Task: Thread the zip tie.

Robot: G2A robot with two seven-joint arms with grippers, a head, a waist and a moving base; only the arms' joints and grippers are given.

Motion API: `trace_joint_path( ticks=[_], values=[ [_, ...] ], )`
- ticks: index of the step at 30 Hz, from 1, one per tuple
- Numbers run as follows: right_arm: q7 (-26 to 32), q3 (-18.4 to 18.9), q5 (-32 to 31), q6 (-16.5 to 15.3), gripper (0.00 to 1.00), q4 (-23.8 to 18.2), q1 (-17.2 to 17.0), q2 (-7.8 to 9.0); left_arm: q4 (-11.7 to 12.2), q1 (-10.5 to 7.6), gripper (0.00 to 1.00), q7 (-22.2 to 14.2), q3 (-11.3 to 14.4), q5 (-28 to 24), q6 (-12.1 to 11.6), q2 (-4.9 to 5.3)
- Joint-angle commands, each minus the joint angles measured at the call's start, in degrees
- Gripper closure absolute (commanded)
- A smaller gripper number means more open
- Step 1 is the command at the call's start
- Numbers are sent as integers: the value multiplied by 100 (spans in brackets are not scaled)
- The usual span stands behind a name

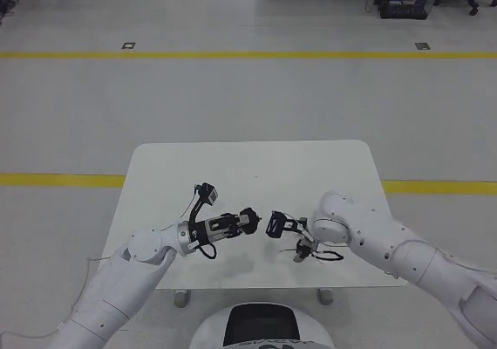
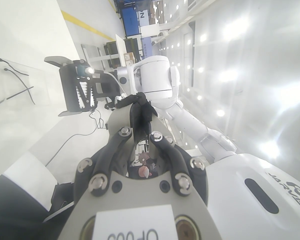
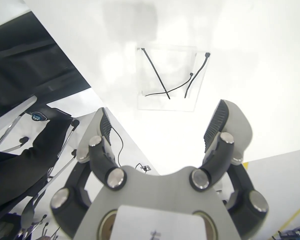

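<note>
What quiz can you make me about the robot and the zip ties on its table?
1. How many zip ties lie in the clear tray?
2. True or false: the right gripper has its fingers spread open.
3. Which gripper pinches a black thing? A) left gripper B) right gripper C) neither
Key: 1. three; 2. true; 3. A
</note>
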Motion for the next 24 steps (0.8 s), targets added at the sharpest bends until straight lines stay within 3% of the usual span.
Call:
trace_joint_path(
  ticks=[1,4,16,17,18,19,24],
  values=[
    [-144,-76,-94,-2,0,-22,4,7,0,0,100,0,0,0,0,0],
    [-277,-214,-206,-2,0,-35,58,20,0,0,100,0,0,0,0,0],
    [-601,-185,-512,-2,0,-133,-37,78,0,0,100,0,0,0,0,0],
    [-581,-188,-557,-2,5,-144,-36,89,0,0,100,0,0,0,0,0],
    [-551,-195,-588,-2,40,-165,-41,99,0,0,100,0,0,0,0,0],
    [-543,-201,-595,-2,53,-169,-47,103,0,0,100,0,0,0,0,0],
    [-632,-302,-641,-2,69,-127,-41,98,0,0,100,0,0,0,0,0]
  ],
)
